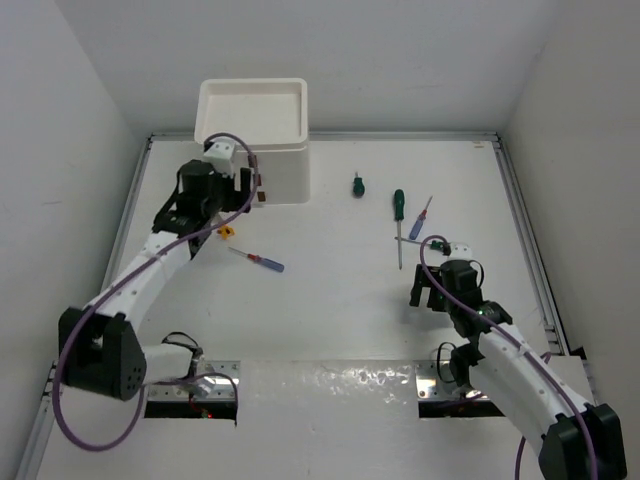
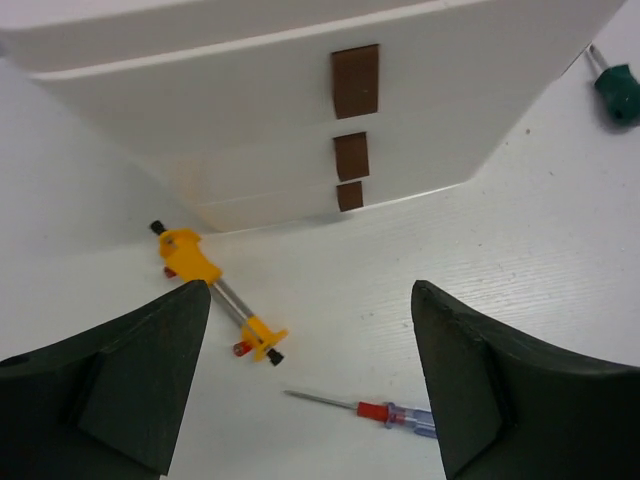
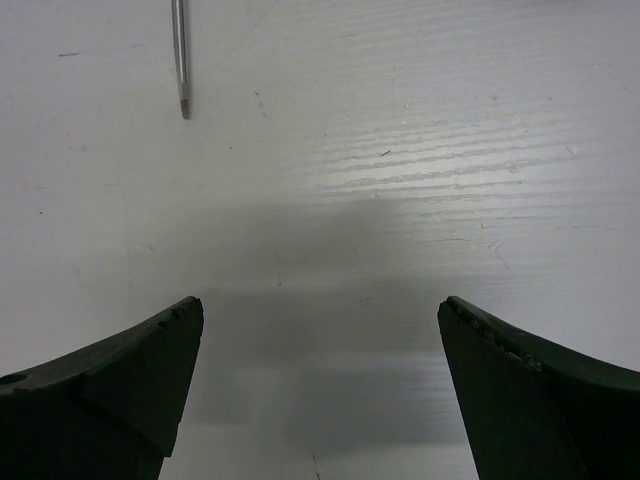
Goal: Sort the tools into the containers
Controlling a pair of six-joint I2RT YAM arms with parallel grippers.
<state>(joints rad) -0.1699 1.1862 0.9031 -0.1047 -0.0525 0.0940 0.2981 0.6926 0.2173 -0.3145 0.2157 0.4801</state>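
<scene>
The white open-topped bin [image 1: 252,140] stands at the back left; its three brown patches [image 2: 355,80] face my left gripper [image 1: 222,212], which is open and empty in front of it [image 2: 310,390]. A yellow-orange tool [image 2: 215,290] lies just before the bin, also seen from above [image 1: 226,233]. A blue-and-red screwdriver [image 2: 390,412] lies between my fingers' line, on the table [image 1: 258,261]. A stubby dark green screwdriver [image 1: 357,185], a green screwdriver [image 1: 398,215] and another blue-and-red one [image 1: 421,217] lie mid-right. My right gripper [image 1: 428,297] is open and empty [image 3: 320,390] just short of the green screwdriver's shaft tip [image 3: 180,60].
White walls close the table on the left, back and right. The open-topped bin holds nothing visible. The stubby screwdriver's handle [image 2: 618,90] shows at the right edge of the left wrist view.
</scene>
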